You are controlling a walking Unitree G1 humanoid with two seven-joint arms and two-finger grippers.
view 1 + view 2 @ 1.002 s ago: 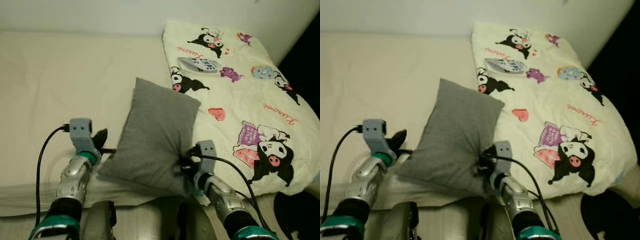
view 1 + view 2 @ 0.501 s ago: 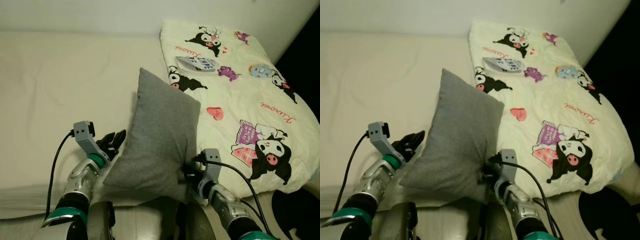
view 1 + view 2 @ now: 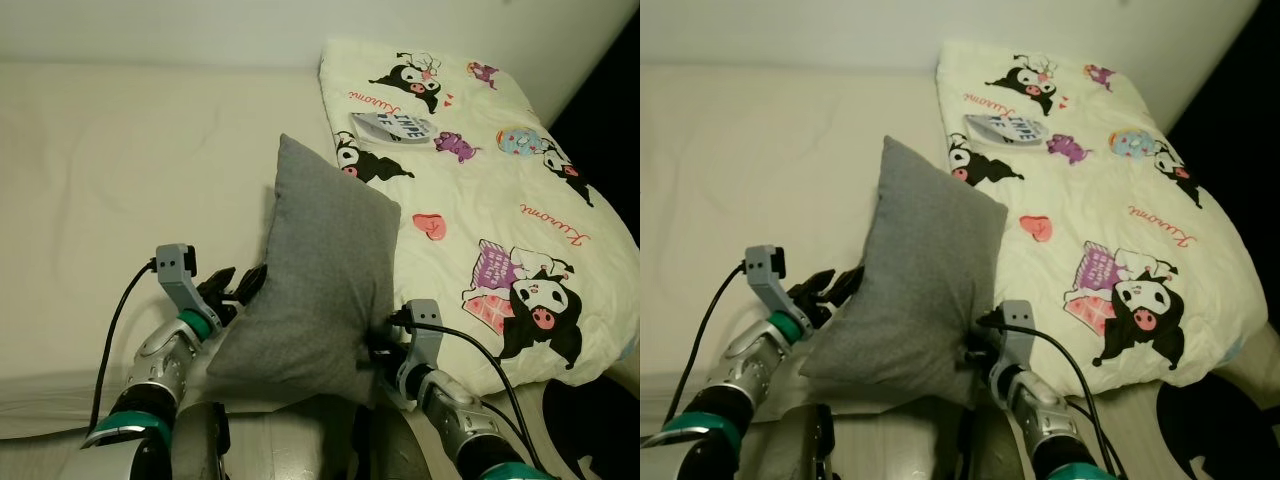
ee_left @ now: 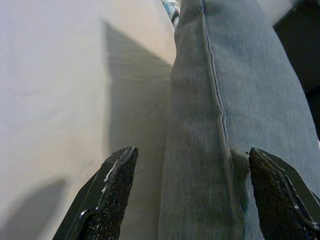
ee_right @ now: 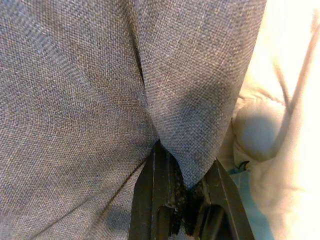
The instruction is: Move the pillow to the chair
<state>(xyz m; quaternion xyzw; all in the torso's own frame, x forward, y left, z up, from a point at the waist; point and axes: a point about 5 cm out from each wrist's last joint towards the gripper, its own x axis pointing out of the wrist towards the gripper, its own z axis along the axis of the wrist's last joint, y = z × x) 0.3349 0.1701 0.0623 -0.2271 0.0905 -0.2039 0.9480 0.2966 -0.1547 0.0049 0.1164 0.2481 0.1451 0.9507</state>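
Observation:
A grey pillow (image 3: pixel 320 280) stands tilted up on the cream bed (image 3: pixel 120 180), leaning toward the patterned quilt. My right gripper (image 3: pixel 378 348) is shut on the pillow's near right corner; in the right wrist view its fingers (image 5: pixel 165 200) pinch a fold of grey fabric (image 5: pixel 100 75). My left gripper (image 3: pixel 238 285) is open at the pillow's left edge. In the left wrist view the two fingertips (image 4: pixel 112 195) straddle the pillow's seam edge (image 4: pixel 220 125) without closing on it.
A cream quilt with cartoon prints (image 3: pixel 480 170) covers the right side of the bed. A small printed pouch (image 3: pixel 395 125) lies on it near the top. The bed's front edge runs along the bottom, with dark floor (image 3: pixel 600 420) at the right.
The pillow has been raised from lying flatter to standing more upright. My left gripper moved right to the pillow's left edge, its fingers now around it. The right gripper kept its hold.

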